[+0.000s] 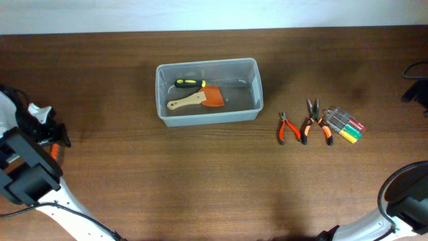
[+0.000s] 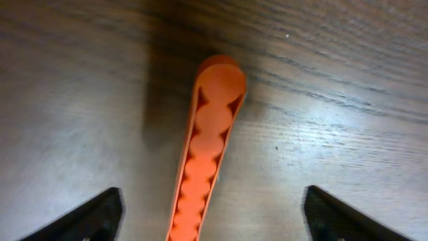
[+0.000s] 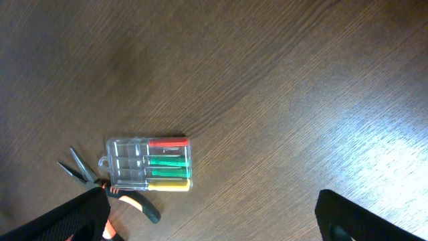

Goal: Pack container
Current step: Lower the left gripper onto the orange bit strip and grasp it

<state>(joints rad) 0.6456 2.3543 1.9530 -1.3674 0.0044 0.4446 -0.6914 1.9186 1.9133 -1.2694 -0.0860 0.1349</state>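
Observation:
The container [image 1: 161,90], a clear rectangular tub, stands at the table's middle back. Inside it lie a yellow-and-black screwdriver [image 1: 189,83] and an orange scraper with a wooden handle [image 1: 200,98]. My left gripper [image 2: 212,209] is open at the far left. An orange tool handle with round dimples [image 2: 212,120] lies on the table between its fingers, touching neither. A bit of this handle shows in the overhead view [image 1: 55,152]. My right gripper [image 3: 210,215] is open and empty over bare wood, right of a clear case of small screwdrivers [image 3: 150,164].
Right of the container lie a small pair of orange-handled pliers [image 1: 287,128], a larger long-nose pair [image 1: 313,120] and the screwdriver case [image 1: 344,125]. The long-nose pliers [image 3: 110,191] reach under my right gripper's left finger. The wall edge runs along the back.

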